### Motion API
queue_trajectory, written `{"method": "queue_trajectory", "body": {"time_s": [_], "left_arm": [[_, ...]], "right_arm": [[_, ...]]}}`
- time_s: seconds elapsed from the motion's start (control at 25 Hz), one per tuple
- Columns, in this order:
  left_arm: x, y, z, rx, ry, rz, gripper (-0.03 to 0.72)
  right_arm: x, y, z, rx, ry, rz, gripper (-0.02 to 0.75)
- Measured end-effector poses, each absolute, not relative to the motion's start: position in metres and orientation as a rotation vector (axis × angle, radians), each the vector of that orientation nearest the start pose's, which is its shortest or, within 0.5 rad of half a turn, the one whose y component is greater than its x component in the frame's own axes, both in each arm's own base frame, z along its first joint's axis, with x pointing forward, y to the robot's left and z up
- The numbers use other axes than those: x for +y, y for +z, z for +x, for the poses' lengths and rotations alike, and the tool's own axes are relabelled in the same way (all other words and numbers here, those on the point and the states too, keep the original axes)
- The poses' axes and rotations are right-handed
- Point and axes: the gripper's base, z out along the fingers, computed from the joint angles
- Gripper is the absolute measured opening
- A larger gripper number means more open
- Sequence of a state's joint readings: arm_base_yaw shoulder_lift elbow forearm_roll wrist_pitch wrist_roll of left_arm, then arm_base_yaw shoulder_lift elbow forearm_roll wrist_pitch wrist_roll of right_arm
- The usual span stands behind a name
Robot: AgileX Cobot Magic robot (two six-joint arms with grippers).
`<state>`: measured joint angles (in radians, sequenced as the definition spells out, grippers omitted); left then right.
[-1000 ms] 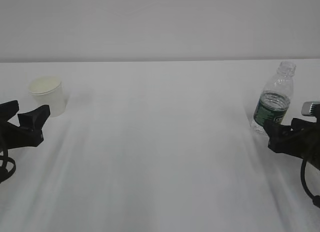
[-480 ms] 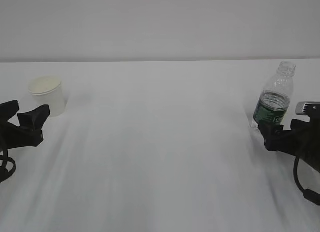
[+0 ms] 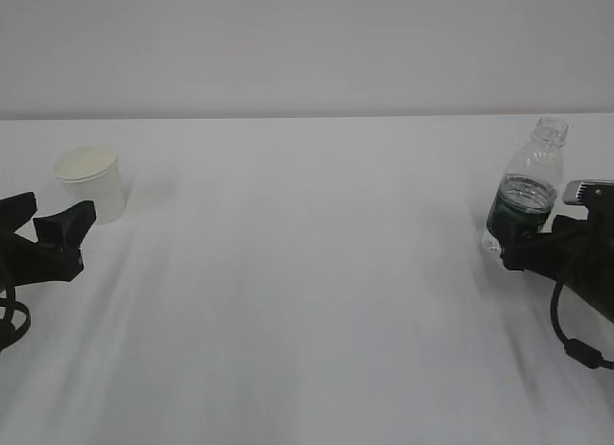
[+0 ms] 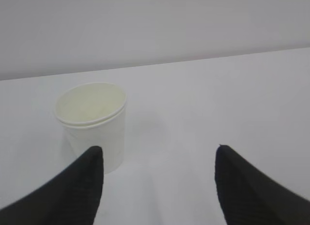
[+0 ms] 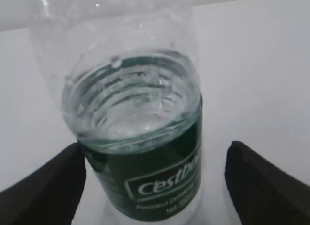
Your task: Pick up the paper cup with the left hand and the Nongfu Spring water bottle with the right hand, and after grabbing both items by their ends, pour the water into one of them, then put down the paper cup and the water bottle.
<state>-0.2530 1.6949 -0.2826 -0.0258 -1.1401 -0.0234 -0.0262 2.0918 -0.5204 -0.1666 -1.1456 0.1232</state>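
1. Cestbon water bottle (image 3: pixel 525 198) stands at the counter's (image 3: pixel 317 272) three o'clock side, between the wide-spread jaws of the right claw (image 5: pixel 155 186), which should close squarely on the green label
2. Paper cup (image 4: pixel 92 125), white and empty, sits at nine o'clock, ahead of the open left claw (image 4: pixel 157 186) toward its left jaw
3. Bottle is clear, ribbed, uncapped, about half full

bare lab-like test setup: plain white table (image 3: pixel 307 301) against blank wall (image 3: pixel 307 42).

White paper cup (image 3: pixel 92 181); clear ribbed bottle (image 3: pixel 526 191), dark green label.
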Motion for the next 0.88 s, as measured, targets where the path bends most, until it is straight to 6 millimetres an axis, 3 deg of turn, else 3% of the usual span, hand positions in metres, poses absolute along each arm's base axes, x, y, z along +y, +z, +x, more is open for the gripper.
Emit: {"method": "queue_trajectory", "body": {"time_s": [0.56,0.88], "left_arm": [[-0.059,0.144,0.238,1.749,-0.189,0.175,0.515],[-0.059,0.144,0.238,1.749,-0.189,0.175,0.515]], "right_arm": [[0.005,0.08,0.322,1.844,0.173,-0.014,0.675],[0.005,0.066,0.329,1.865,0.187,0.016,0.669]]}}
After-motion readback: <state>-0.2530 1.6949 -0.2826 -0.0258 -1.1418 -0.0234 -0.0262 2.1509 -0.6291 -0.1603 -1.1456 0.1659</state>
